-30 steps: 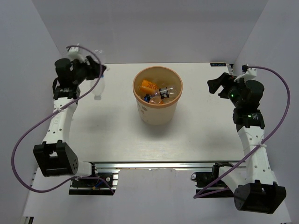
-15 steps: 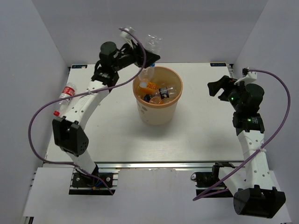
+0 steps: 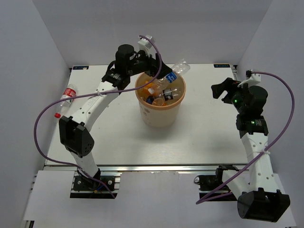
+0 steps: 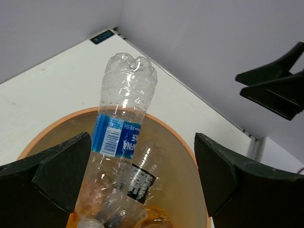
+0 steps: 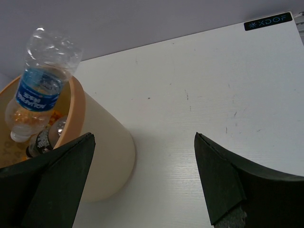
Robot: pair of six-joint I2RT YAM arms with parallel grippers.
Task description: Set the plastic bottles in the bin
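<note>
**Blue-label bottle propped on bin rim, 1 bottle left on table**

L fingers (image 4: 57,166) are spread wide and hold nothing. The blue-label bottle (image 4: 124,123) sits in the gap ahead of them with clear space on the right side only. It is neck-down inside the bin (image 3: 159,116), and its base pokes up and out over the far rim. Its long axis is tilted, running away from the L fingers. My read is that it's in but only leaning, so it may settle or may need a nudge.

R fingers (image 5: 223,180) are also wide and empty, hovering over the table (image 3: 204,137). The bin is off to their left, well apart.

Key relation for the next move: the red-label bottle (image 3: 69,93) lies flat at the table's left edge. It is well off to the left of the L fingers and back toward that arm's base. Its long axis runs roughly near-far, with the red cap at the near end. The L arm is much nearer, and the R arm has the bin in between.

Counts:
- 1 bin.
- 1 bottle on the table.
- 1 blue-label bottle on the rim.
- More bottles inside the bin, incl. orange ones and a clear one w/ a dark label. Can't tell the exact no.
</note>
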